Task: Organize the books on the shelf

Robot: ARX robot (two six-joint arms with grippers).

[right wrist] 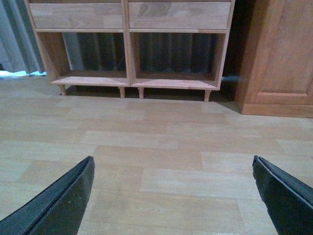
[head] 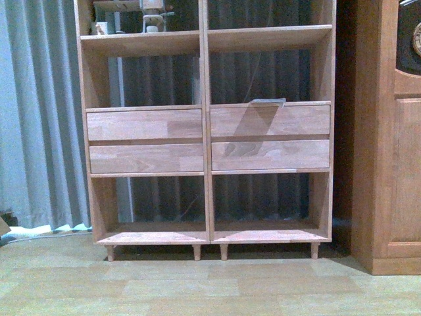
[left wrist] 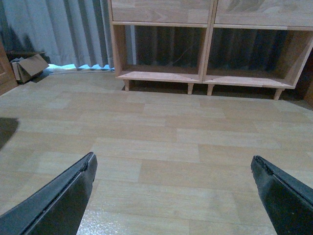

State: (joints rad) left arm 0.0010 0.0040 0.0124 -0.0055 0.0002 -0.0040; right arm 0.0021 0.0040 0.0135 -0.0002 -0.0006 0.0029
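Both pincers are spread wide and hold nothing, the left pincer [left wrist: 172,160] and the right pincer [right wrist: 172,161] above bare floor [left wrist: 161,122], well apart from the shelf [head: 205,131]. No book shows clearly; only a thin grey thing [head: 268,101] lies on the board above the right drawers [head: 270,122], perhaps a paperback. If so, I judge it light and bendy, best pinched near its spine.

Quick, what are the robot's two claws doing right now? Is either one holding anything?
Left gripper: open, holding nothing.
Right gripper: open, holding nothing.
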